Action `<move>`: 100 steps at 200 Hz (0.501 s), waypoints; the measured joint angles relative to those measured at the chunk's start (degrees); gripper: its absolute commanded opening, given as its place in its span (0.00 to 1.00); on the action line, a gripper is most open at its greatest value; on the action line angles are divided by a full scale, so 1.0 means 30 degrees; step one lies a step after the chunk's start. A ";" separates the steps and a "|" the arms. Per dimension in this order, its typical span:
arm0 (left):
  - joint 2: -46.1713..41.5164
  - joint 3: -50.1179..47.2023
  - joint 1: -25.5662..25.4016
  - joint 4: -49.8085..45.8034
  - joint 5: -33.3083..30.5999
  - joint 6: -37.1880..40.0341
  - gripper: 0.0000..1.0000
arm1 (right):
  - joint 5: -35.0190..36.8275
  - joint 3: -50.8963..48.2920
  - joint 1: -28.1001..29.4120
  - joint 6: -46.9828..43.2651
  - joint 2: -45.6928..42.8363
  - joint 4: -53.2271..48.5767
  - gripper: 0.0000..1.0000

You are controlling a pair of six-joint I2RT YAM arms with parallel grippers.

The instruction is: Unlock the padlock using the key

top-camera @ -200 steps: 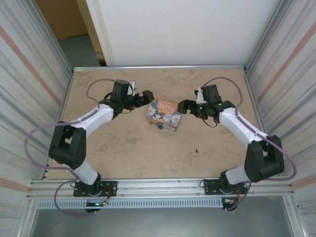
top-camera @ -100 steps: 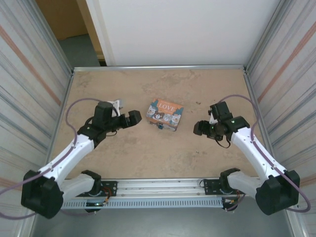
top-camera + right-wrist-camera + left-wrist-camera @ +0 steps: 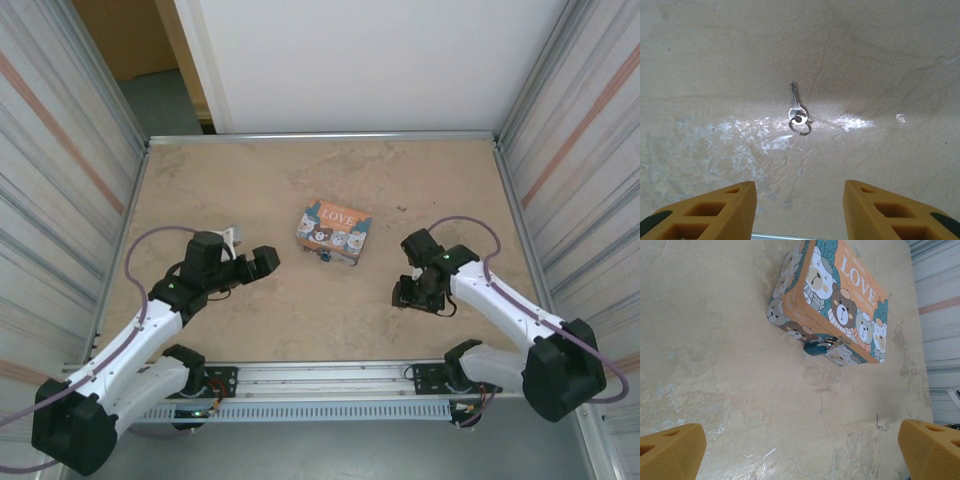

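1. Mottled beige table (image 3: 300,320), with ribbed walls (image 3: 60,180) on either side.
2. The key (image 3: 796,107) lies flat on it, ahead of the right end effector (image 3: 800,205), whose jaws stand apart and empty.
3. The left end effector (image 3: 800,450) gapes wide, with the padlock (image 3: 816,346) beyond it.

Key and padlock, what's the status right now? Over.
Left gripper open, empty, facing the padlock on the LOVE box. Right gripper open, empty, above the key lying flat on the table. Nothing in the way.
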 measured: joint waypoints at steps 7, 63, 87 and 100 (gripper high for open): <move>-0.0015 0.0000 0.0000 0.0000 -0.0058 -0.0015 0.99 | 0.0044 -0.0015 0.0117 0.0117 0.0219 0.0109 0.43; -0.0015 0.0000 0.0000 0.0000 -0.0153 -0.0022 0.99 | 0.0452 -0.0124 0.0903 0.0204 0.2186 0.1093 0.38; 0.0000 0.0000 0.0000 0.0007 -0.0204 -0.0080 0.99 | 0.0517 -0.0124 0.1129 0.0204 0.2943 0.1450 0.36; 0.0044 0.0000 0.0000 0.0007 -0.0270 -0.0117 0.99 | 0.0576 -0.0124 0.1246 0.0204 0.3300 0.1581 0.35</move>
